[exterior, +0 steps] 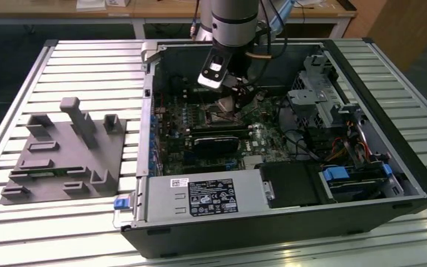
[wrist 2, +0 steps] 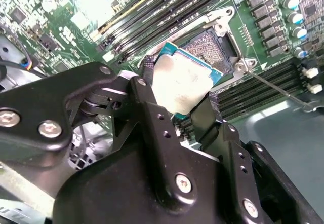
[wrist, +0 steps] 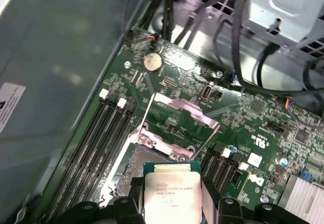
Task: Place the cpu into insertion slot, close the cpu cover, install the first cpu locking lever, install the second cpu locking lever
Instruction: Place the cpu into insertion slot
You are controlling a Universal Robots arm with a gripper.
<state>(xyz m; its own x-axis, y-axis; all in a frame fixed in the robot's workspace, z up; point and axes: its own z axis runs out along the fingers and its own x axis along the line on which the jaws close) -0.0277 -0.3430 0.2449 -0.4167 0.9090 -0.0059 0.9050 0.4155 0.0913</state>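
One cpu [wrist 2: 185,82], pale metal face up and tilted, pinched at two opposite edges between the black fingers [wrist 2: 205,115] of the tool [wrist 2: 178,89]; tool closed only to the chip's width. Held just over one edge of the insertion slot [wrist 2: 212,46], not seated; whether touching the rim, cannot tell. One slot, dark contact field exposed inside a shiny frame. One cpu cover [wrist: 179,107], standing open on the side of the slot away from the tool, green board visible through its window. Two thin wire locking levers [wrist: 145,113], both unhooked, one at each side of the cover. Two banks of long black memory slots [wrist: 98,135], one flanking each side of the socket. One round coin cell [wrist: 151,61] beyond the cover. One open computer case [exterior: 273,236] on the slatted surface [exterior: 87,55], holding the motherboard [exterior: 198,161], one black expansion card [exterior: 217,140] and one labelled power supply [exterior: 198,194]. One grey moulded fixture [exterior: 65,156] on the surface, at the exterior view's left of the case.
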